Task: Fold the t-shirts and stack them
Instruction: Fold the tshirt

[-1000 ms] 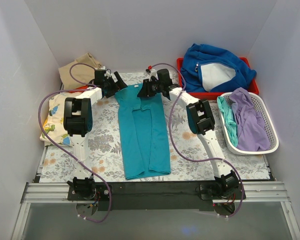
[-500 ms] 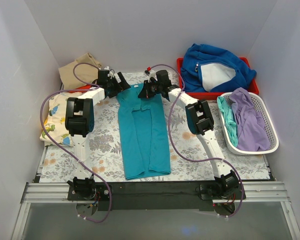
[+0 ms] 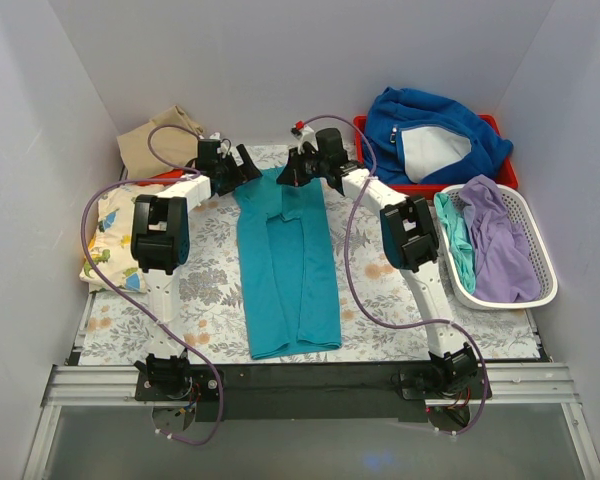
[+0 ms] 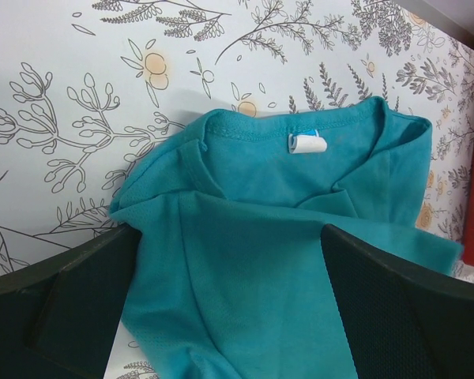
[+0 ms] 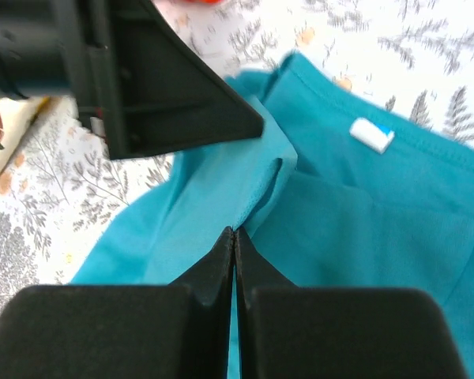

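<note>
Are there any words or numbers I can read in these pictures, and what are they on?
No text can be read anywhere in these pictures.
Neck tag on the teal t-shirt: white with a bit of blue, no print that can be read.
Table cover: drawn flowers and leaves only, no writing.
Cream printed shirt: too small to tell if it has any words.

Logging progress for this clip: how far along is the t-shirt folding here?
Done: the teal t-shirt lies on the mat with both sides folded in to a long strip. In hand: the right hand is shut on its collar end; the left hand is open at the other shoulder. Left: the crosswise fold, plus the lavender shirt and the mint shirt in the basket.
</note>
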`<state>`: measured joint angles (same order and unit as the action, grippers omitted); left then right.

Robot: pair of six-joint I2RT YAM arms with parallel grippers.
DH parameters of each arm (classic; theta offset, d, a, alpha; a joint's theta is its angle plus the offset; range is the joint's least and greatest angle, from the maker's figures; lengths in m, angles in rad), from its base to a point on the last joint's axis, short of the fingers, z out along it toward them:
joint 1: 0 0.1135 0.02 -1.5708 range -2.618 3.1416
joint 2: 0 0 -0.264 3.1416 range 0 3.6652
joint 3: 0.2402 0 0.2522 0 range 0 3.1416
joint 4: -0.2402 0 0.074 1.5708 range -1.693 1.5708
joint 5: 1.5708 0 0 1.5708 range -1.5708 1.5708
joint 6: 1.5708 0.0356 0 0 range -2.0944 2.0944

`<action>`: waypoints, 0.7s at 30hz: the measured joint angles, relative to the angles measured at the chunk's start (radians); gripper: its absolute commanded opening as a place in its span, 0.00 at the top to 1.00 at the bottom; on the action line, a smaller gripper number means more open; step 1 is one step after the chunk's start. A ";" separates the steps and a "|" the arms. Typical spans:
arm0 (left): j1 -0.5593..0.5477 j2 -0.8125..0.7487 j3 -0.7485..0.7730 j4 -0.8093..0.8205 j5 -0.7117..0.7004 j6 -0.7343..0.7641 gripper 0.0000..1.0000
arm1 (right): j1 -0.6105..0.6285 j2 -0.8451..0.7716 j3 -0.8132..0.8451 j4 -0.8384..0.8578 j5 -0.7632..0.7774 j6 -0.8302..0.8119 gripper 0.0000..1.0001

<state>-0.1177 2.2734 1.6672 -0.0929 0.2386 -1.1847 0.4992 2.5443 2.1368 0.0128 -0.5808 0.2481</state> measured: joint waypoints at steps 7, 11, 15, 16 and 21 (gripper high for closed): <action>-0.006 0.000 0.005 -0.008 -0.032 0.013 0.02 | 0.000 -0.104 -0.101 0.021 0.059 -0.037 0.99; -0.006 0.000 0.018 -0.031 -0.065 0.027 0.02 | 0.000 -0.127 -0.171 0.020 0.095 -0.054 0.99; -0.002 0.010 0.045 -0.062 -0.087 0.043 0.02 | 0.000 -0.137 -0.237 0.014 0.126 -0.069 0.99; -0.001 0.016 0.056 -0.066 -0.091 0.047 0.02 | 0.000 -0.143 -0.259 0.011 0.137 -0.073 0.99; 0.003 0.046 0.110 -0.087 -0.097 0.060 0.02 | 0.000 -0.196 -0.349 0.004 0.188 -0.093 0.99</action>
<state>-0.1143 2.3196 1.7771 -0.1795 0.1417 -1.1252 0.4988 2.3482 1.7882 0.0170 -0.3931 0.1555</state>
